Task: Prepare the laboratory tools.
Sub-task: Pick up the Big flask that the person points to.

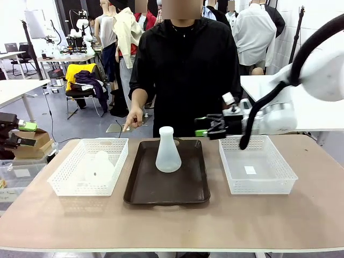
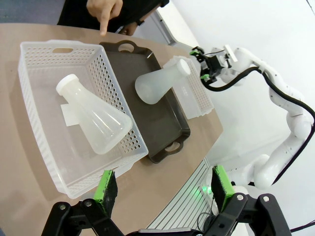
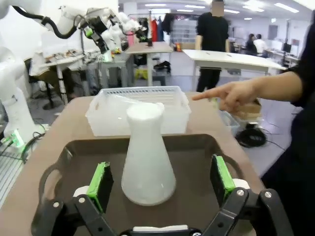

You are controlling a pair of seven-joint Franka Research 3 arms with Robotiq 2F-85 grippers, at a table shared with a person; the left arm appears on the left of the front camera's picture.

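One frosted-white conical flask stands upright on the dark brown tray. A second flask lies on its side in the white basket on the left. My right gripper hovers open over the tray's far right corner, its fingers level and aimed at the upright flask, with nothing held. My left gripper hangs open beyond the table's left edge, above and apart from the left basket.
A second white basket stands right of the tray, holding only a small label. The person's hand points down near the tray's far left corner. Bare tabletop lies along the near edge.
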